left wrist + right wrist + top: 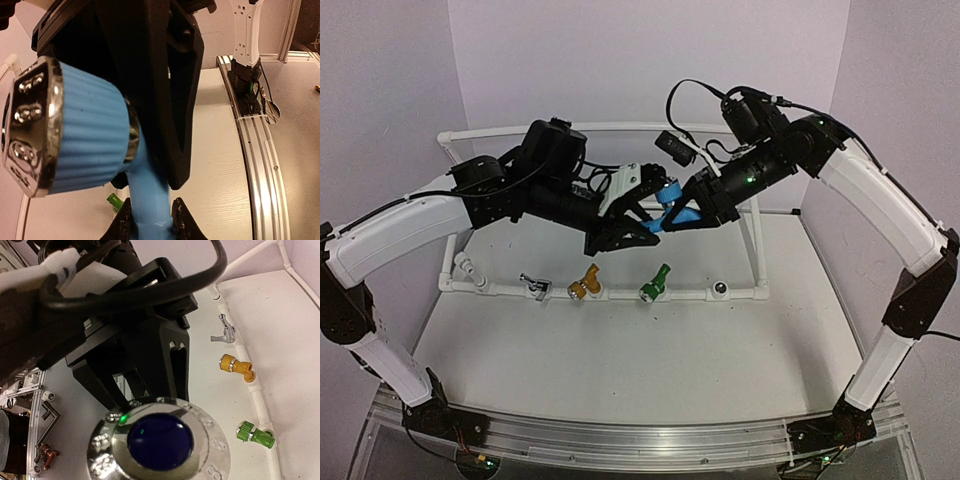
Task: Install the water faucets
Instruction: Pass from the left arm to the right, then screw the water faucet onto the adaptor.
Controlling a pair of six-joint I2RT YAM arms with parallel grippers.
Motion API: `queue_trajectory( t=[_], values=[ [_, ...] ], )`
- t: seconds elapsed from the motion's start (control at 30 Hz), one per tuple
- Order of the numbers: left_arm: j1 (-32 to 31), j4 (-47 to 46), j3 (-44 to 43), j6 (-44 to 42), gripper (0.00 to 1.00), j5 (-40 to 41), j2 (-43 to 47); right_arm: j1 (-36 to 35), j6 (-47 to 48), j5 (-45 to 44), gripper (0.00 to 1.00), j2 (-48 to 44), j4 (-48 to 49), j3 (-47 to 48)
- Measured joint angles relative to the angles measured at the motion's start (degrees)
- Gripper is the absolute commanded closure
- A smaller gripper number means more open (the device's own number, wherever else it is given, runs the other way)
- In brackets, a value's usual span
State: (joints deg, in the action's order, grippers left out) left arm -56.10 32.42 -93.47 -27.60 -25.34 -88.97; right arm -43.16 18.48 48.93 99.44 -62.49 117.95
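White tabletop (620, 380) fills my overhead view, and along the front rail of the pipe frame (500, 290) I count three fittings already seated: the silver faucet (533, 287), the yellow faucet (586, 289) and the green faucet (655, 283). Just right of the green one sits a round open socket (720, 290) with nothing in it, and I judge that is where the last one belongs. The blue faucet (90, 130) hangs in the air above the frame, between my two arms and well apart from that socket. My left gripper (150, 227) is clamped on its stem. My right gripper (685, 213) sits close against its nozzle end, but I cannot tell whether those jaws have a hold on it. By my reckoning most of the job is done; bringing the blue one down and seating it is what remains.
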Motion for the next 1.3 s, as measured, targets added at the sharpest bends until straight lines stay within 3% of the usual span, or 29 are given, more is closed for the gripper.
queue_trajectory(
  t=[0.03,0.13,0.3,0.4,0.57,0.73,0.93,1.1,1.3],
  values=[
    [0.00,0.14,-0.05,-0.05,0.88,0.13,0.00,-0.01,0.00,-0.10,1.00,0.00,-0.12,0.00],
    [-0.02,0.14,-0.05,-0.10,0.69,0.68,0.00,-0.02,-0.01,-0.48,1.00,0.00,-0.29,0.00],
    [-0.25,-2.51,1.96,1.37,0.17,1.69,0.71,-0.02,1.01,-2.82,1.00,-0.02,-0.32,0.00],
    [-0.49,-5.44,6.26,4.45,0.04,3.60,3.30,0.16,2.23,-5.43,1.00,-0.86,-0.01,-1.44],
    [-0.61,-9.08,12.26,12.56,0.00,11.56,8.82,2.93,7.74,-13.29,1.00,-5.94,2.03,-9.42],
    [-0.27,-9.83,12.92,24.14,0.00,22.67,12.42,4.75,20.16,-27.88,1.00,-11.98,7.70,-23.55],
    [2.56,-10.17,13.51,38.93,0.00,30.35,15.15,4.72,33.00,-41.86,1.00,-11.56,14.02,-36.97],
    [4.09,-10.09,13.72,47.67,0.00,33.47,15.94,4.61,37.95,-51.82,1.00,-6.22,17.86,-38.73],
    [4.04,-8.60,13.72,53.34,0.00,34.61,15.93,4.61,38.23,-57.93,1.00,-1.75,20.38,-39.15]
  ],
)
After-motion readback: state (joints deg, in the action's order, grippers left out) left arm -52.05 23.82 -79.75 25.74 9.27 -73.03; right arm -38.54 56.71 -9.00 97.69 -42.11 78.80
